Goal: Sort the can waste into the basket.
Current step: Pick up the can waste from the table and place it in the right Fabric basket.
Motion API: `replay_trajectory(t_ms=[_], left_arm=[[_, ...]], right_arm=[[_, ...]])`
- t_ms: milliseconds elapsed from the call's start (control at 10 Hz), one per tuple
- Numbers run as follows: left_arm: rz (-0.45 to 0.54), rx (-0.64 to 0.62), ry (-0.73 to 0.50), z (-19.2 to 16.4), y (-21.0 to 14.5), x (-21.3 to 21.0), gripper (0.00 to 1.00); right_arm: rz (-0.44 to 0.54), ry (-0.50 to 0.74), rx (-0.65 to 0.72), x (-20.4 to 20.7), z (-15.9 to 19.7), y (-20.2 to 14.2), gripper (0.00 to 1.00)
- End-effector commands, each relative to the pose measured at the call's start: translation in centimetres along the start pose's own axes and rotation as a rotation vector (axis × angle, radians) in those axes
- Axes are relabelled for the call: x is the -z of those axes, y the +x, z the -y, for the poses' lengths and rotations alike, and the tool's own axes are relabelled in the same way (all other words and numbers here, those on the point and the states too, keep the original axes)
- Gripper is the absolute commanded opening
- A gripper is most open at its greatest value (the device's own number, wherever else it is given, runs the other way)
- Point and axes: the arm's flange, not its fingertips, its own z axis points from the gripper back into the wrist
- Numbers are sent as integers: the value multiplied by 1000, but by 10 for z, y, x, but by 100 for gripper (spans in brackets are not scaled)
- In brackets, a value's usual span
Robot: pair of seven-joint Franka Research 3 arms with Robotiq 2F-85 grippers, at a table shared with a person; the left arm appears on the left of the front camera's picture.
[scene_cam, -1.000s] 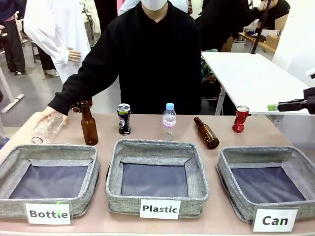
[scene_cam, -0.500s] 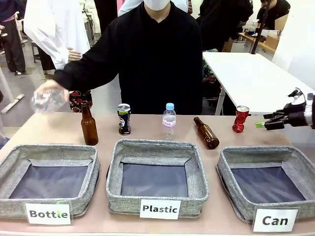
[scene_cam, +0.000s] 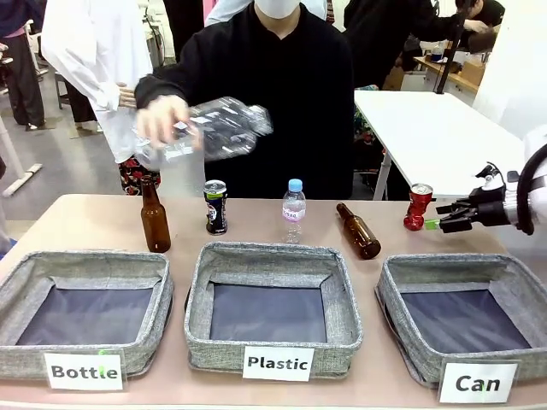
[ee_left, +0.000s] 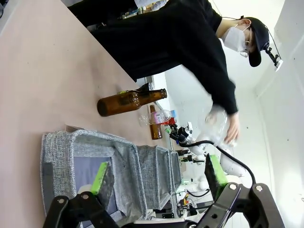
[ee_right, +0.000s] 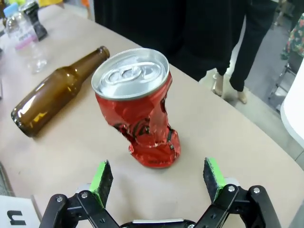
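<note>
We were at the reach for the first can: our right gripper (scene_cam: 438, 219) was wide open and empty, with the dented red can (ee_right: 137, 114) standing just ahead of its fingertips, on the table (scene_cam: 102, 222) beyond the Can basket (scene_cam: 444, 266). Next, we judged, it had to ease forward, close on the crumpled body and carry it over the basket. The black can (scene_cam: 215, 207) stood well apart, and our left gripper (ee_left: 159, 178) was open, holding nothing.

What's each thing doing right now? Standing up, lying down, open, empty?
Red can: upright, dented.
Black can: upright.
Left brown bottle: upright.
Right brown bottle: lying down.
Small plastic bottle: upright, capped.
Big plastic bottle: held up by a hand.
Can basket: empty.
Plastic basket: empty.
Bottle basket: empty.
Right jaws: open, facing red can.
Left jaws: open.
</note>
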Motion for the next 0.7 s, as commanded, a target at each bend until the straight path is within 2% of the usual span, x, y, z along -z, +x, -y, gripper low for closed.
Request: replay_trajectory(t_ms=[0, 200, 600], left_arm=[[13, 22, -22, 0, 0, 1, 100], [13, 22, -22, 0, 0, 1, 100], [13, 22, -22, 0, 0, 1, 100]], right_arm=[[84, -3, -18, 8, 10, 0, 100], [100, 72, 6, 22, 10, -1, 100], [252, 61, 23, 36, 13, 9, 100]])
